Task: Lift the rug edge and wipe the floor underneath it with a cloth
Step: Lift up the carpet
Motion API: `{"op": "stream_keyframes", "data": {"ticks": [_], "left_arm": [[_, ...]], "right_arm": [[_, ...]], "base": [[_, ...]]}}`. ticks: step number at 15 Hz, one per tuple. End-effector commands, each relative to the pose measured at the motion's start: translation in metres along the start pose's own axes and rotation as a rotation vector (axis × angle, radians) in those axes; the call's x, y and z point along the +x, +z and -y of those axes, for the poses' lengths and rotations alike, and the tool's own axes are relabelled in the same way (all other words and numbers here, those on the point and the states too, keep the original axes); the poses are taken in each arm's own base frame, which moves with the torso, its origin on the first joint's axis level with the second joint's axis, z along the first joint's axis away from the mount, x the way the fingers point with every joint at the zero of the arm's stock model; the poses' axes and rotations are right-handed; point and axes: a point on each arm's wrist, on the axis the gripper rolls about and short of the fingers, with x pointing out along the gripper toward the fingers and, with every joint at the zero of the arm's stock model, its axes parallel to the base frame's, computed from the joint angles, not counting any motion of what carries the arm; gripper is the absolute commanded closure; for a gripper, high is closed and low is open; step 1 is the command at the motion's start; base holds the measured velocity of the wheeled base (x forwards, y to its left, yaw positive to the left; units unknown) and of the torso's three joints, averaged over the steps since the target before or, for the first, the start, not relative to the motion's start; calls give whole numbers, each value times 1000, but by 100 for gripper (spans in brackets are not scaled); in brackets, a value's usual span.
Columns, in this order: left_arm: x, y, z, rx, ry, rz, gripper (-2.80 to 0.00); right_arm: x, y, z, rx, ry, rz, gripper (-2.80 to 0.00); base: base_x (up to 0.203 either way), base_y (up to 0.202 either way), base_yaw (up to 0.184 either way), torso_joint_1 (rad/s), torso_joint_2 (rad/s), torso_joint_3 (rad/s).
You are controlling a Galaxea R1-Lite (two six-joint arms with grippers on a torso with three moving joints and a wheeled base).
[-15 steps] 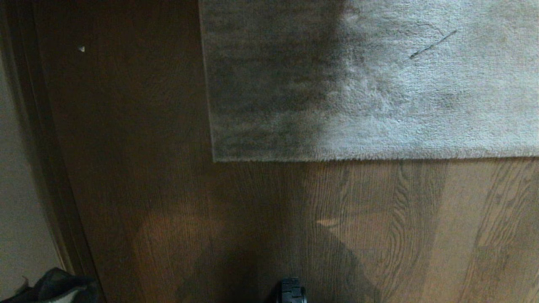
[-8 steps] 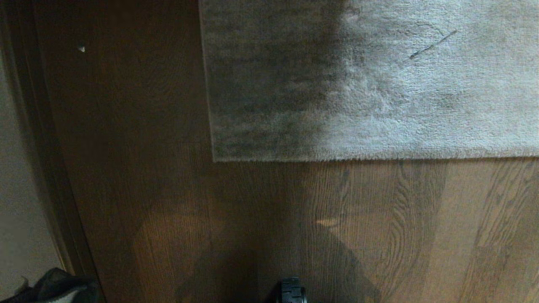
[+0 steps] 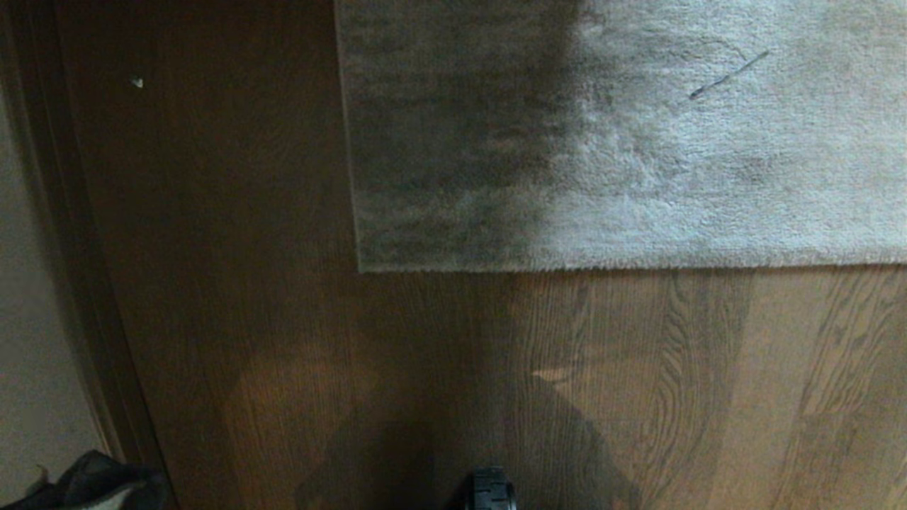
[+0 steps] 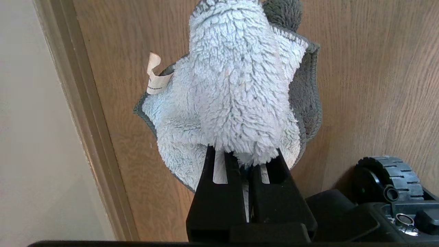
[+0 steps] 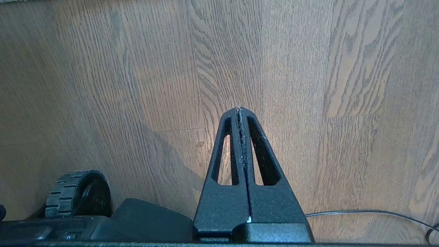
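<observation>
Down near the robot's base, both arms hang parked above the floor (image 5: 343,68), each seen only through its own wrist camera. One left claw (image 4: 244,161) points down at the brown planks with its two black fingers (image 4: 214,178) clamped on the cloth (image 4: 236,85); that single pale grey-blue rag bunches up out of the grip, fluffy side showing, with a darker grey hem and a small white label (image 4: 155,75) sticking out at one edge. A pale baseboard strip (image 4: 85,120) and wall run alongside this claw. One right claw (image 5: 241,113) also points down, its two fingers pressed flat together with nothing between them, clear of the planks. A ribbed black wheel (image 5: 77,193) of the base shows beside each claw, and a thin dark cable (image 5: 370,212) lies on the wood near the right one.

Farther out, in the head view, bare floor (image 3: 638,389) stretches from the base up to the rug (image 3: 708,177). One light grey plush rug lies flat, its near edge straight and down on the wood, its left corner (image 3: 361,269) in shadow. A small pale speck (image 3: 137,82) sits on the planks well left of the rug, and a thin dark streak (image 3: 728,74) marks the pile deep within the rug. The rag in the left claw shows by the wall, far left of the rug.
</observation>
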Motion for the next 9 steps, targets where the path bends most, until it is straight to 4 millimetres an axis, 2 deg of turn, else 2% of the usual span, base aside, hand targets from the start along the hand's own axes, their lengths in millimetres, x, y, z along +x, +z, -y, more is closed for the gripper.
{"op": "stream_keyframes", "data": {"ticks": [1,9], "left_arm": [[0,0,0,0,0,-1,0],[0,0,0,0,0,0,0]], "right_arm": [[0,0,0,0,0,1,0],[0,0,0,1,0,1,0]], "base": [[0,0,0,0,0,0],[0,0,0,0,0,0]]}}
